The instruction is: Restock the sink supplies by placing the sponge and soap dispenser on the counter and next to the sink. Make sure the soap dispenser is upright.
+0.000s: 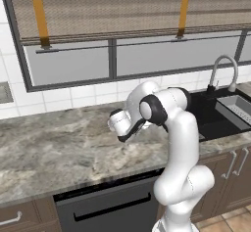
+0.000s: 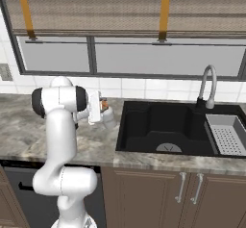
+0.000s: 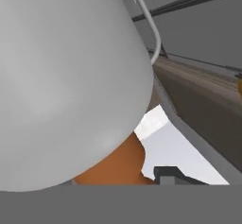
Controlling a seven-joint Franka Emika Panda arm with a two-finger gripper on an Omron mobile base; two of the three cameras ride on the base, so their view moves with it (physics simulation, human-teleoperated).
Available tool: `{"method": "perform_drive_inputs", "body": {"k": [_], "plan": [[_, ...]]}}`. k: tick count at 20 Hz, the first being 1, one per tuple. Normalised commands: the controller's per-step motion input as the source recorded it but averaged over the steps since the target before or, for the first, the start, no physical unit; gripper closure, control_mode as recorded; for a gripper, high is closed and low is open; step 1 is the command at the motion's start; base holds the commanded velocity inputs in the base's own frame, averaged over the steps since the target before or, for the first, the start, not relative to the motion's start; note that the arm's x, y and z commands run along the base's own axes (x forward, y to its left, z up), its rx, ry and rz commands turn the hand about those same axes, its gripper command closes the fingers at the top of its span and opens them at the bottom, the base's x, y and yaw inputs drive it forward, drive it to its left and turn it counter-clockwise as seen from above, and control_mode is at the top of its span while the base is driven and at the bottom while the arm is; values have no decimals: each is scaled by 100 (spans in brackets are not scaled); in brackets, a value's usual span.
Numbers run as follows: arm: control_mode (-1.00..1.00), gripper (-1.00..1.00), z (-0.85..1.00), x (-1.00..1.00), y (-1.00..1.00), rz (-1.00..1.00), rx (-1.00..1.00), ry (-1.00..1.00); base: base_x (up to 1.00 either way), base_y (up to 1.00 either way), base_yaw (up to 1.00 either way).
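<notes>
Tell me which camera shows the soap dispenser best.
The right base view: the soap dispenser shows its white body and orange nozzle, tilted at the end effector left of the sink. The hand view gives only a close white-and-orange blur; in the left base view the arm hides it.

Left base view looked from behind arm's left, forward and down over counter (image 1: 54, 148), sink (image 1: 220, 113) at 3 o'clock. Right base view looked from behind arm's right, sink (image 2: 166, 126) right of centre. Both shared counter, sink, window (opposite sides). Hand view sat pressed close against soap dispenser (image 3: 61, 81), rolled sideways.
</notes>
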Motion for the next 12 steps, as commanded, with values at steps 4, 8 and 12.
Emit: {"method": "perform_drive_inputs", "body": {"k": [4, 8, 12], "plan": [[-100, -100, -3, -6, -10, 2, 5, 0, 0, 0, 0], [-100, -100, -1, 0, -46, 7, 3, -3, 0, 0, 0], [-100, -100, 0, -5, -44, 4, 4, -6, 0, 0, 0]]}}
